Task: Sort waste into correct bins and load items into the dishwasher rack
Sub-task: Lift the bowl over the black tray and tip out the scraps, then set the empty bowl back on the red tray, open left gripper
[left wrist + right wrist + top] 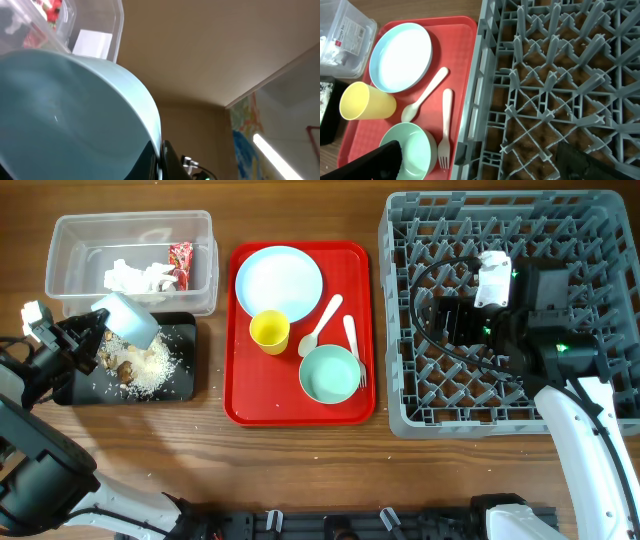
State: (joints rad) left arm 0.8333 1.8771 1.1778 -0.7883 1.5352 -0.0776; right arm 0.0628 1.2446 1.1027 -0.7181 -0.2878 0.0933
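Tilting on its side over the shallow black rectangular tray, the pale blue bowl is clamped at its rim by the left gripper, its mouth facing down toward the tray. Beige-white rice-like food scraps with brownish lumps lie heaped in the tray just below the bowl, and a few grains are scattered on the wooden desk beside it. In the left wrist view the bowl's blue wall fills the lower left of the picture.

Just behind the black tray stands the clear plastic rectangular tub, holding crumpled white tissue and a small red printed wrapper.

To the right, the flat red tray carries the pale blue round plate, the small yellow cup, the white plastic spoon, the white fork and the mint-green bowl.

Farther right sits the large square grey plastic rack of upright pegs. The right gripper hovers over it, fingers spread wide and holding nothing.
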